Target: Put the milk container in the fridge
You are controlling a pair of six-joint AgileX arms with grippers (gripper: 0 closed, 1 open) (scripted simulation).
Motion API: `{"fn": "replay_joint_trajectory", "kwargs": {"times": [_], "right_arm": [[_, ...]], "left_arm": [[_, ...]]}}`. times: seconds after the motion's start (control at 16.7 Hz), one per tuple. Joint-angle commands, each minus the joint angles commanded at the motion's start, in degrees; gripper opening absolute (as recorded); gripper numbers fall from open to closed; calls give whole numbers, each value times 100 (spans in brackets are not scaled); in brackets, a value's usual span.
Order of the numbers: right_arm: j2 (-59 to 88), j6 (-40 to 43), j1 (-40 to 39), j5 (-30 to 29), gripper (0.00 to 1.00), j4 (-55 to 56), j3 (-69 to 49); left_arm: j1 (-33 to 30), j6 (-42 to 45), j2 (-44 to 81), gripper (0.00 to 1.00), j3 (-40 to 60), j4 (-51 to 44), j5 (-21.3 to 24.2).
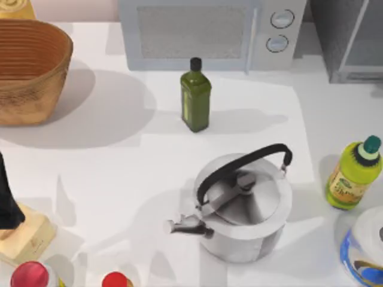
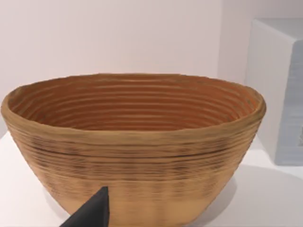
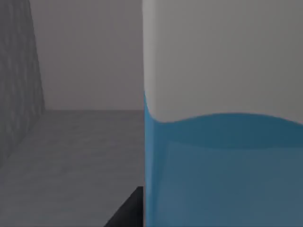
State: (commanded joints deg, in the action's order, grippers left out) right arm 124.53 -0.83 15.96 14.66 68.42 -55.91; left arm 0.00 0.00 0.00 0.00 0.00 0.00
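My left arm [image 1: 7, 197] sits parked at the counter's [image 1: 119, 179] left edge. Its wrist camera faces the woven basket [image 2: 132, 142], and a dark wedge of the left end effector [image 2: 92, 213] pokes in low. I cannot tell whether it is spread or closed.

Further right are the microwave [image 1: 197, 33] at the back, the dark green bottle [image 1: 195, 98] in front of it, and the kettle [image 1: 245, 206] nearer me. The yellow-green bottle [image 1: 353, 173] stands beyond the kettle.

At the counter's near right corner is a white-and-blue shape, a round item other than the milk container [image 1: 366, 248]. In the right wrist view the milk container looms very close, white above and blue below, with grey surfaces behind. A dark sliver [image 3: 127, 213] beside it may be part of my right end effector (its grip I cannot tell from here). The fridge [image 1: 347, 42] is at the far right back corner, with the carton inside it.

I expect the carton to be fairly light, with flat walls that dent if squeezed hard and a smooth, slippery skin. Being tall, it should tip easily. I'd grip across two opposite flat faces around mid-body, away from the folded top.
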Motion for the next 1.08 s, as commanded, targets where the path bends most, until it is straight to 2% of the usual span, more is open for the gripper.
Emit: {"fn": "replay_joint_trajectory", "kwargs": {"times": [0.48, 1.08], "right_arm": [[155, -17, -67, -3, 0, -146, -196], [1434, -19, -340, -284, 0, -1932, -3336]], "left_arm": [[0, 0, 0, 100, 0, 0, 0], [0, 0, 0, 100, 0, 0, 0]]}}
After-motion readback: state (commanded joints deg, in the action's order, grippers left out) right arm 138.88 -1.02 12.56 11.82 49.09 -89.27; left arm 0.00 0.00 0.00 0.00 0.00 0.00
